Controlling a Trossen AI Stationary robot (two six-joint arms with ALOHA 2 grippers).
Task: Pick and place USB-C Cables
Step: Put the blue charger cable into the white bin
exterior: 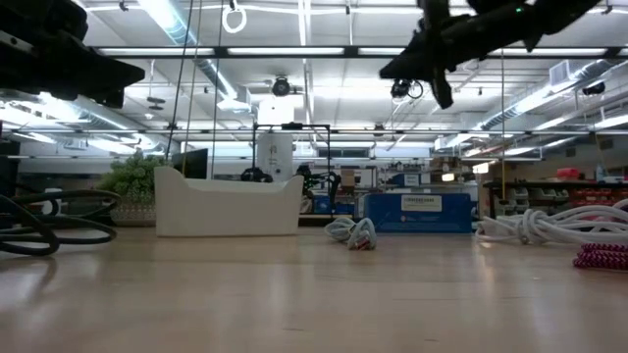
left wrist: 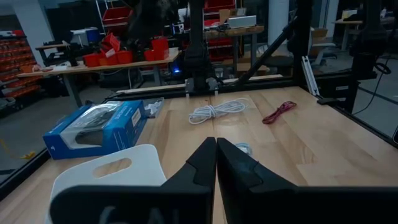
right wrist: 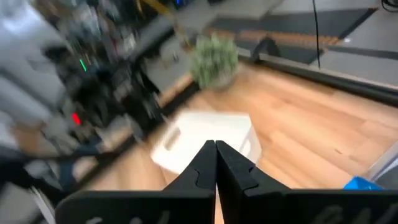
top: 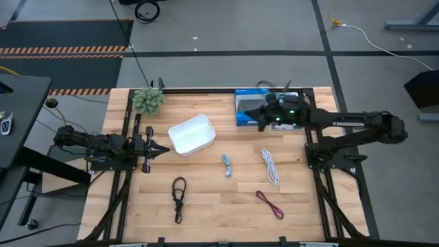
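Note:
Four cables lie loose on the wooden table: black [top: 178, 199] near the front left, grey-blue [top: 226, 165] in the middle, white [top: 269, 165] to its right, dark red [top: 269, 204] near the front right. My left gripper [top: 162, 149] is shut and empty at the table's left, just left of the white bin [top: 192, 134]. Its wrist view shows the white cable [left wrist: 217, 111], the dark red cable [left wrist: 278, 112] and part of the grey-blue cable [left wrist: 242, 148]. My right gripper [top: 260, 122] is shut and empty, raised over the far side beside the blue box [top: 248, 110], pointing toward the bin [right wrist: 211, 140].
A small potted plant [top: 148, 100] stands at the far left corner. The blue-and-black retail box [left wrist: 99, 127] lies at the far edge right of the bin. Black frame rails run along the table's sides. Bare wood lies between the cables and along the near edge.

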